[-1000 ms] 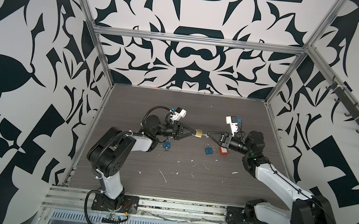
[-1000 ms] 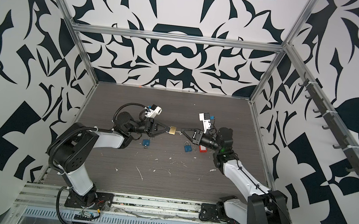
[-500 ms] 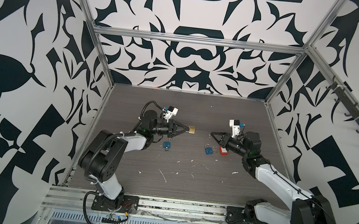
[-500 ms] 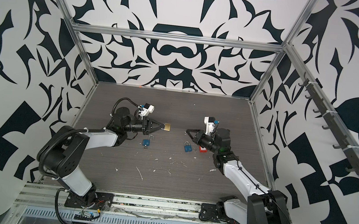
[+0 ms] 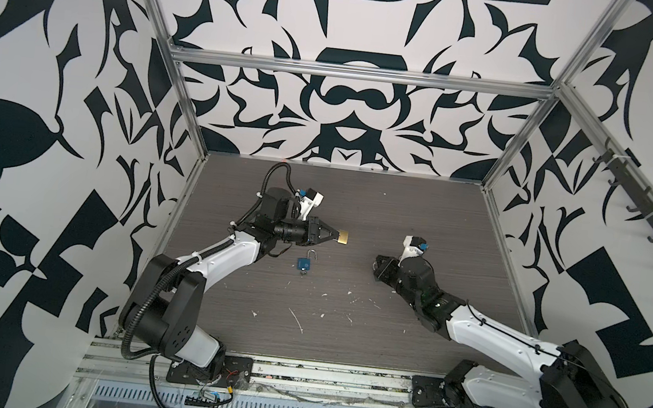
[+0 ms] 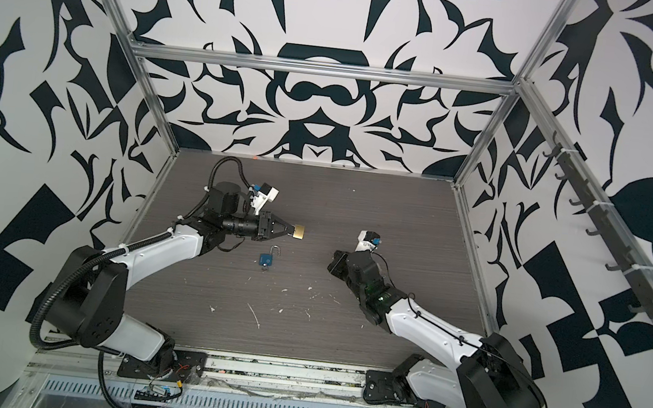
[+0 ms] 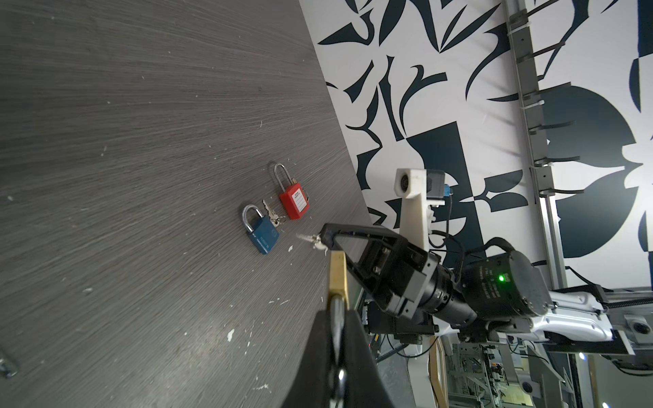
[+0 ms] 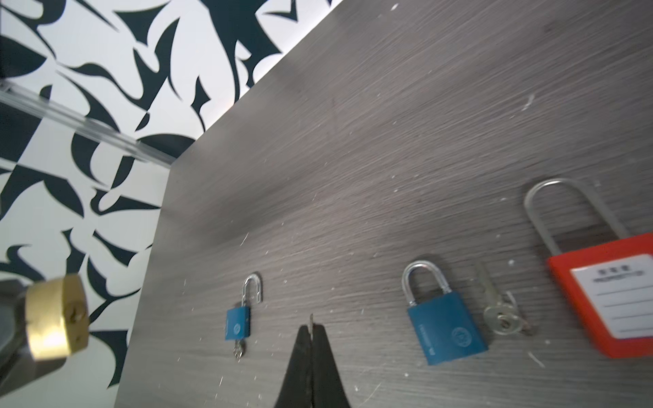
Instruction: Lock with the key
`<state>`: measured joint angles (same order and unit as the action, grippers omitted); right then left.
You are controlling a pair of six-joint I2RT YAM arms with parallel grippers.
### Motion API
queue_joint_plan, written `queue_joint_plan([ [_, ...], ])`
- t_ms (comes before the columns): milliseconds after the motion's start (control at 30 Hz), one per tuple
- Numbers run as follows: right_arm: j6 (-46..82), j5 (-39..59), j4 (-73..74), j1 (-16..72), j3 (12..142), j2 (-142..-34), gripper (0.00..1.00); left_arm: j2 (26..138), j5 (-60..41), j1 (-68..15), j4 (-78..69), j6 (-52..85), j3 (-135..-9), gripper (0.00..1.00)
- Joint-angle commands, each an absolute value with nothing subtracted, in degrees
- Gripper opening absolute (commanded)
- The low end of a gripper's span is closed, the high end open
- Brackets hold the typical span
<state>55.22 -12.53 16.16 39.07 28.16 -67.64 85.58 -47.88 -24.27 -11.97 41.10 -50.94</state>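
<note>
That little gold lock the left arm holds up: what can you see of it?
It is a small padlock with a squat, rounded body of shiny yellow metal, brass by its look. The left gripper is shut on its shackle end, so the shackle is mostly hidden. It is held in mid-air, roughly level, touching nothing else. Its far end shows a keyhole with no key in it.
</note>
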Motion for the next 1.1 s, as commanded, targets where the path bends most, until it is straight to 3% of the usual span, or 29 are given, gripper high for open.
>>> queue_joint_plan([
  [0,58.3,-21.49,13.27,39.82,31.32,-69.03,0.0,85.9,-50.01,-24.05,-14.46,41.61,-50.23,0.0],
  [267,69.15,-26.86,9.71,44.01,34.76,-77.54,0.0,86.08,-52.17,-24.01,-19.12,44.95,-48.43,0.0],
  [500,70.05,-28.49,11.14,45.15,36.6,-81.46,0.0,85.63,-52.77,-24.08,-18.45,44.04,-47.66,0.0],
  [800,72.09,-25.7,18.26,45.54,37.32,-87.63,0.0,86.1,-53.15,-23.96,-22.33,46.06,-45.95,0.0],
  [1067,74.67,-29.31,26.19,48.35,36.3,-92.11,0.0,86.05,-53.26,-23.85,-22.32,46.14,-44.92,0.0],
])
